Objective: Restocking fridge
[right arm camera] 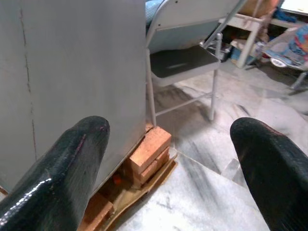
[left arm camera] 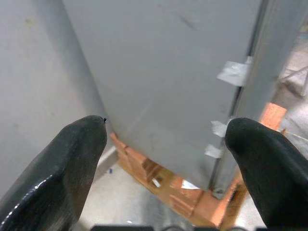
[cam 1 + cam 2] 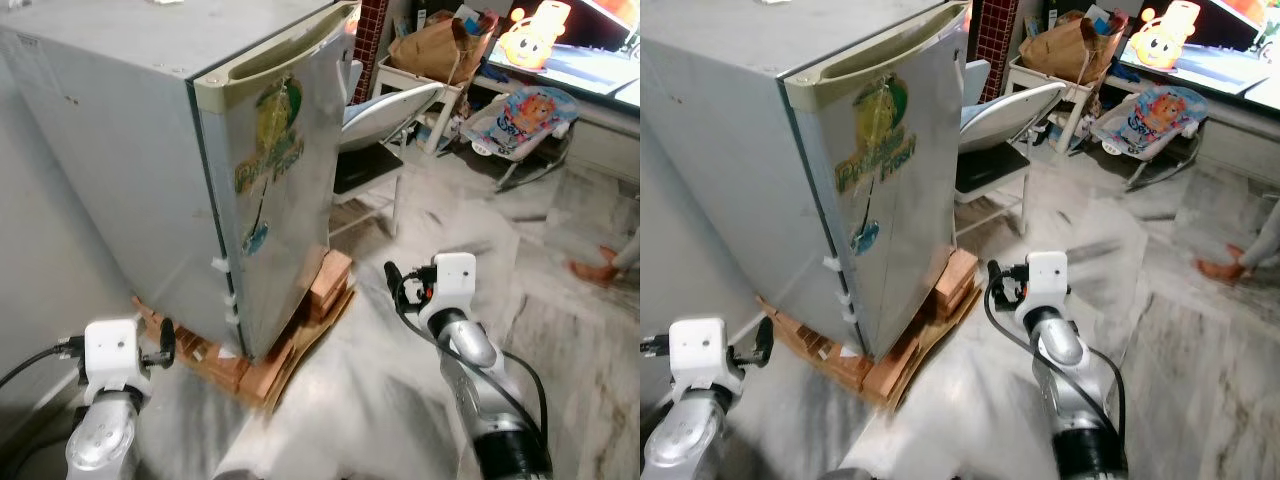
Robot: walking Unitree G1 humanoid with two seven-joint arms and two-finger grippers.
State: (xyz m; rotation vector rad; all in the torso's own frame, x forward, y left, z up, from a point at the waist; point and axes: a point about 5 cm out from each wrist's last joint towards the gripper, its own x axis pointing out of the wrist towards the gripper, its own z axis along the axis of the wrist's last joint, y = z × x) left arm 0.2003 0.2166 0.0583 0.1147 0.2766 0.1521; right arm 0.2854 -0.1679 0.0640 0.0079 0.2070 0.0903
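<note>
Grey fridge point(image 3: 200, 150), door closed, standing on bricks before the robot.

The fridge sits raised on orange bricks point(image 3: 325, 285) and flattened cardboard point(image 3: 300, 350) on a marbled floor point(image 3: 400, 400), with a worn sticker point(image 3: 268, 150) on its closed door and bits of tape on the hinge edge. The left gripper point(image 2: 166, 139) is held low near the fridge's side wall, fingers point(image 2: 67, 163) spread wide and holding nothing. The right gripper point(image 1: 173, 149) is held low in front of the door, near the bricks, fingers point(image 1: 62, 168) also wide apart and empty. Beyond the fridge stands a folding chair point(image 3: 385, 120), then a brown paper bag point(image 3: 435, 45), a baby bouncer point(image 3: 525, 115) and a yellow cartoon figure on a screen.
</note>
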